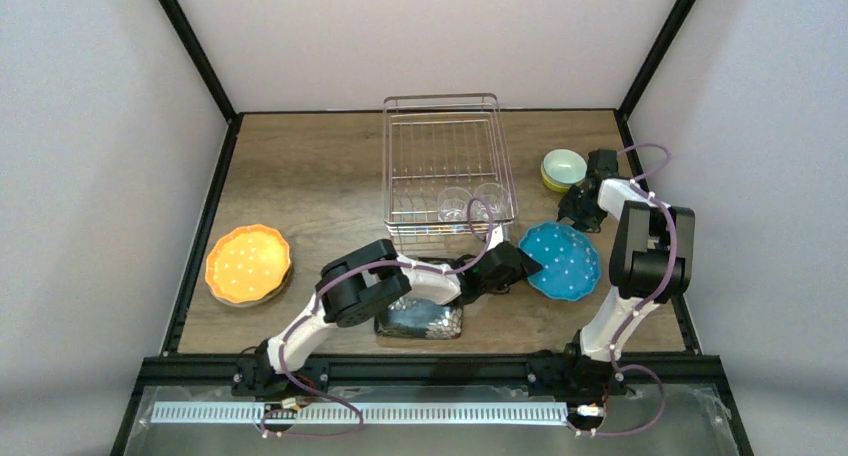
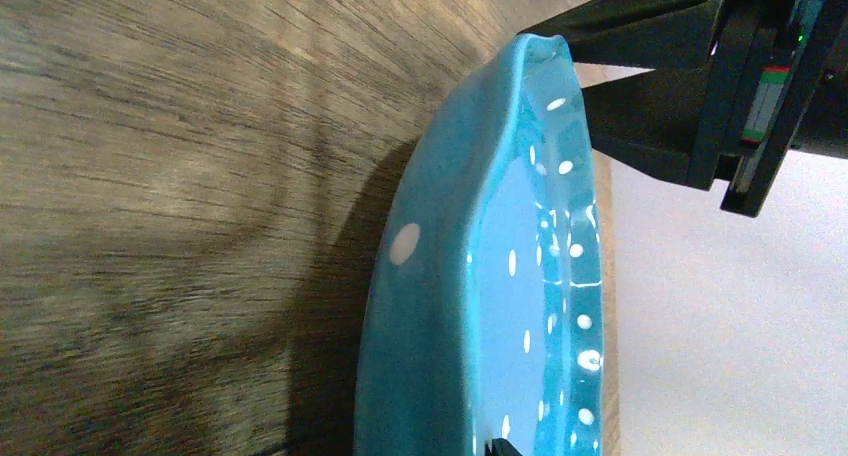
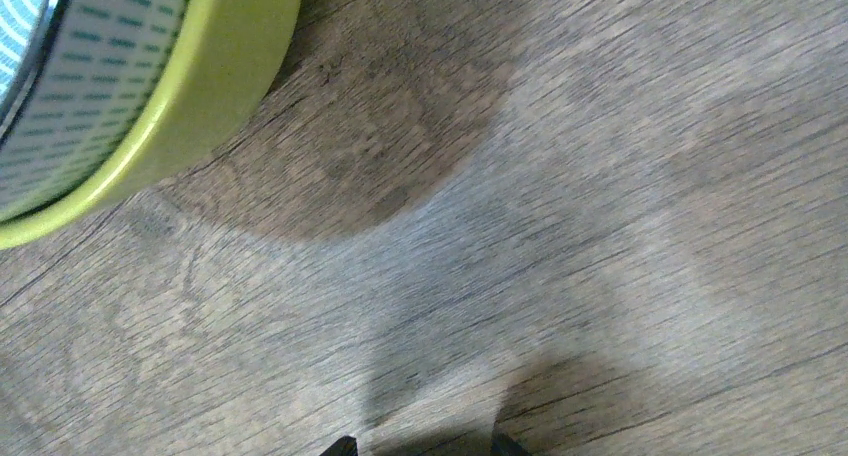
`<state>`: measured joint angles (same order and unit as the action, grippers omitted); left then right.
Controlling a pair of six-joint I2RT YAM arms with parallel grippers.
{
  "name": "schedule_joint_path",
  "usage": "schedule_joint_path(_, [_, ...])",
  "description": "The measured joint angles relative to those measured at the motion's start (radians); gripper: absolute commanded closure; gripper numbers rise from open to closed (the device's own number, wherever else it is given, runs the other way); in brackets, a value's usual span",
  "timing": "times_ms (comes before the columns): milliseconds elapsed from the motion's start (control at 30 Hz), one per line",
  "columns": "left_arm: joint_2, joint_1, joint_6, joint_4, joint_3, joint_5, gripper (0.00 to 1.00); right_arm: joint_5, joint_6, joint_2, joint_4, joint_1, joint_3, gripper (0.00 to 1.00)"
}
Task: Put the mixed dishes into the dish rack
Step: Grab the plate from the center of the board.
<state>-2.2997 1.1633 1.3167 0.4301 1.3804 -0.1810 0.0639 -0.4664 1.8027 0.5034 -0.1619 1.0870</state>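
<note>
The blue white-dotted plate (image 1: 562, 261) lies right of centre, and its rim fills the left wrist view (image 2: 470, 276). My left gripper (image 1: 535, 268) is at the plate's left rim. One fingertip (image 2: 503, 446) shows over the plate's inner side; the other is hidden, so the grip is unclear. My right gripper (image 3: 425, 446) is open, low over bare wood beside the yellow-green bowl (image 3: 150, 106) (image 1: 563, 169). The dish rack (image 1: 400, 176) stands at the back centre with two clear glass cups (image 1: 455, 204) inside. An orange dotted plate (image 1: 248, 264) lies at left. A black floral plate (image 1: 420, 318) lies under my left arm.
Black frame posts and rails border the wooden table (image 1: 300, 176). Pale walls close it in on three sides. Past the blue plate, the left wrist view shows the right arm's black links (image 2: 740, 86) close by.
</note>
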Motion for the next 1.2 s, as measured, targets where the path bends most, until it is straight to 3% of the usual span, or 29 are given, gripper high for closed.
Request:
schedule_joint_path(567, [0.064,0.025,0.037,0.044,-0.089,-0.029,0.94,0.009,-0.017,-0.077,0.016,0.000,-0.054,0.21])
schedule_joint_path(1200, [0.231,0.086,-0.082,-0.200,-0.119,-0.216,0.97,0.057,-0.097,-0.221,0.134,0.006,-0.040,0.20])
